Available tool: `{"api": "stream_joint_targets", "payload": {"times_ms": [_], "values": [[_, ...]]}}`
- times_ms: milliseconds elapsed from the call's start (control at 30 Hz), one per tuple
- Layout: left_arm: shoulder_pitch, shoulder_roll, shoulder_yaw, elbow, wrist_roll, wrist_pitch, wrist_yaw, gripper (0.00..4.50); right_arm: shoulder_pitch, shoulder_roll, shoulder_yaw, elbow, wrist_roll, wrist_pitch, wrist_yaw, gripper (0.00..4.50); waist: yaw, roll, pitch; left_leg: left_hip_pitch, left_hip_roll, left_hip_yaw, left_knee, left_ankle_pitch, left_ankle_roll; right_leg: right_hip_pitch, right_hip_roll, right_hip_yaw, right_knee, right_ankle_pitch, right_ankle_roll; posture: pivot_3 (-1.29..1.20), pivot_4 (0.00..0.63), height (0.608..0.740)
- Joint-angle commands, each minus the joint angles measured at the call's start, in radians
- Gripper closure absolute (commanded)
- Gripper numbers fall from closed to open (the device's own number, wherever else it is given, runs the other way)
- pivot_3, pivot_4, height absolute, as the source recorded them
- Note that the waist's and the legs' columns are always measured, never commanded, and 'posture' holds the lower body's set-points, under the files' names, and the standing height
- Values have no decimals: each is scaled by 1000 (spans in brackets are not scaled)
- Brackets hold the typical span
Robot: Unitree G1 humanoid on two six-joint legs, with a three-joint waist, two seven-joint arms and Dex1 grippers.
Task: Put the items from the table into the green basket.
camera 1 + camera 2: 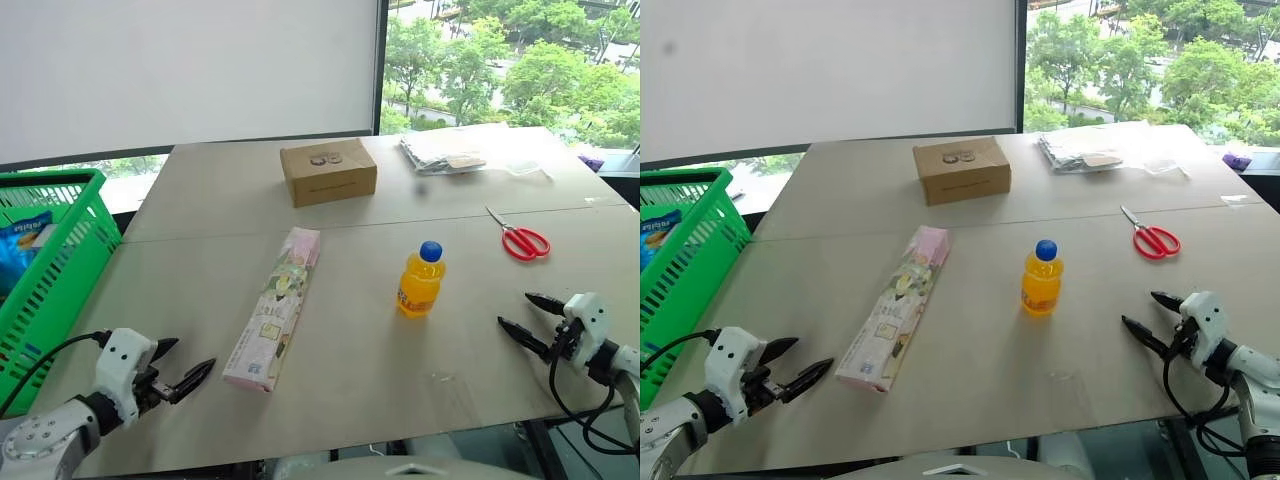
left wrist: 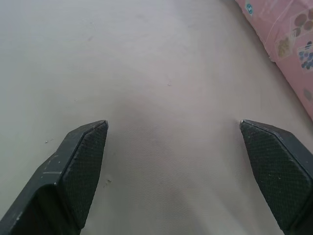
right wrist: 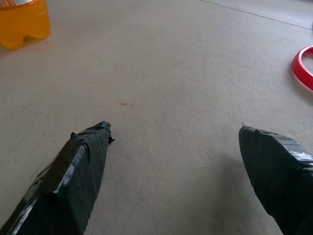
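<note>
Left end effector beside pink carton (image 1: 274, 308), right near orange bottle, both spread; head views add green basket (image 1: 52, 262).

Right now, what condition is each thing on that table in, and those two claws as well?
Orange drink bottle: upright, blue cap on.
Pink carton: lying flat, closed.
Green basket: upright beside the table's left edge, a blue packet inside.
Cardboard box: closed.
Red scissors: lying flat, blades shut.
Left gripper: open, holding nothing.
Right gripper: open, holding nothing.
</note>
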Motion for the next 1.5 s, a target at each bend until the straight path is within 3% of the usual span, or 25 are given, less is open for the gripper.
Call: {"api": "stream_joint_targets", "payload": {"times_ms": [33,433,667,833,967,1200,1500], "values": [[-4,6,13,-31,-12,-16,-5,60,-14,-6,-9,-9,19,12,14,0,0,0,0,0,0,0,0,0,0,0,0,0,0,0,0,101,11,724],[8,-3,16,-27,-12,-18,-7,60,23,0,4,-116,26,76,3,0,1,0,6,0,0,0,0,0,0,0,0,0,0,0,0,99,19,724],[-25,6,13,11,22,-50,6,60,30,-10,21,-234,42,207,-22,0,1,0,11,0,0,0,0,0,0,0,0,0,0,0,0,92,20,724],[-10,35,20,-57,-83,95,-56,60,20,-9,45,-320,70,272,10,0,0,-1,14,-1,0,-1,0,0,0,0,0,-1,0,0,0,92,20,724],[-3,43,34,-123,-92,90,-51,60,-10,-7,104,-385,17,312,-25,0,-2,-1,16,-1,0,0,0,0,0,0,-1,-1,-1,0,0,88,22,724],[21,160,203,-315,-379,261,-209,60,-138,42,188,-433,41,366,-16,0,-1,-3,21,-2,1,-2,0,0,0,-1,-1,-3,-1,0,0,123,16,724],[15,240,289,-413,-439,313,-251,60,-218,59,260,-415,18,350,27,0,3,-1,23,-7,0,-3,0,-1,1,-4,0,-4,-3,-1,2,149,9,724]]}}
